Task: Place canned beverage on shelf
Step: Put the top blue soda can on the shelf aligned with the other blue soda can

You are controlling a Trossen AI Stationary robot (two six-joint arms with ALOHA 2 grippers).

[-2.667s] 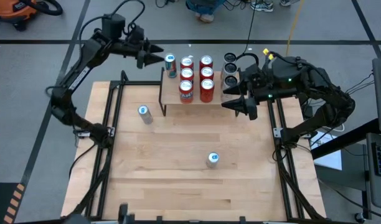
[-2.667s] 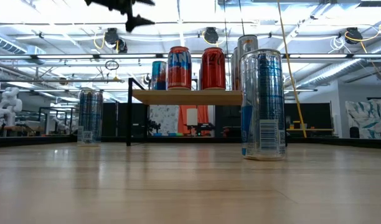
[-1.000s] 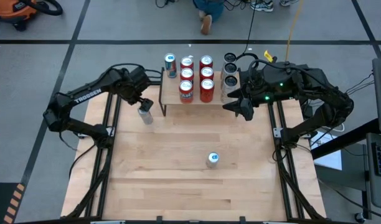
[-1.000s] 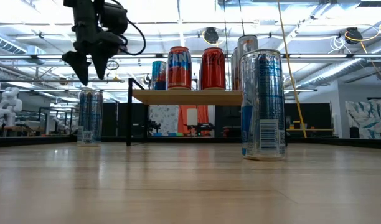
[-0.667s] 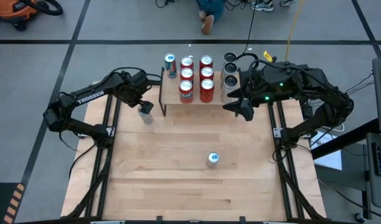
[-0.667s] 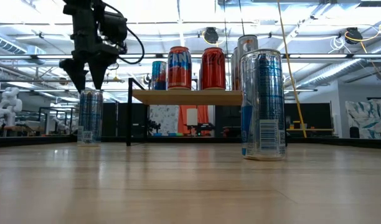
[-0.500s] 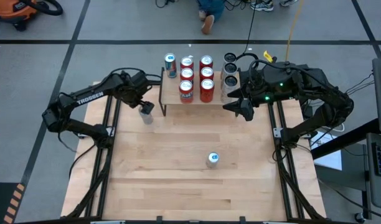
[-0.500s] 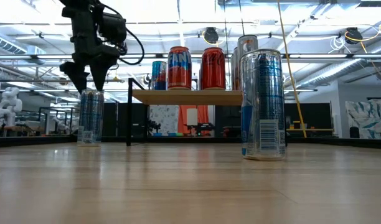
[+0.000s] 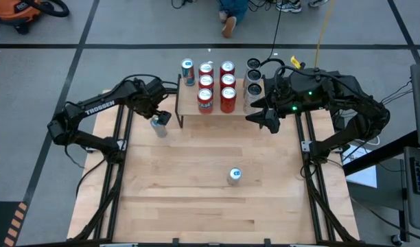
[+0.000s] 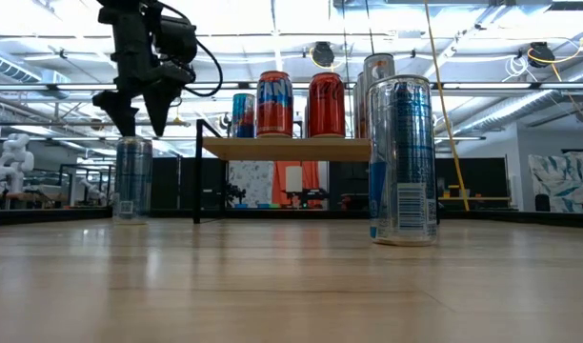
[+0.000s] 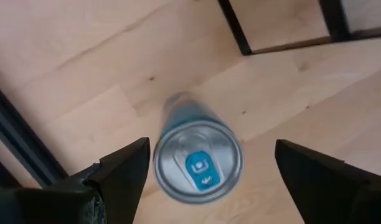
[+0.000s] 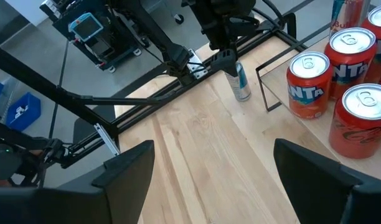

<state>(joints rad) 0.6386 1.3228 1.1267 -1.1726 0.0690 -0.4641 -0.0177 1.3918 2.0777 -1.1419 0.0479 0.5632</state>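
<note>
A slim silver-and-blue can [image 9: 158, 125] stands upright on the wooden table, left of the shelf [image 9: 189, 101]. My left gripper [image 10: 139, 122] hangs open over it, pointing down. In the left wrist view the can top [image 11: 198, 163] lies between the two fingers, nearer one of them. A second slim can [image 9: 235, 175] stands on its base near the table's middle. My right gripper [image 9: 268, 118] waits open in the air at the shelf's right end. The shelf top carries several red cans [image 9: 228, 96], a blue one and dark ones. My left gripper comes at the can from above, with its fingertips at about the height of the can's rim [image 11: 158, 168]. One finger [image 11: 125, 171] stands right beside that rim. I cannot tell whether it touches. The can stands upright on the table.
Black rails [image 9: 121, 144] run along the table's left and right sides. The shelf's black legs [image 9: 178, 113] stand just right of the can under my left gripper. Bare wood lies between the two slim cans. A person's foot [image 9: 227, 26] shows beyond the far edge.
My left gripper has come from high over the shelf's far left corner, toward the near left and down, to stand over the slim can. In the last second it has hardly moved. The can under it has shifted slightly toward the table's left.
</note>
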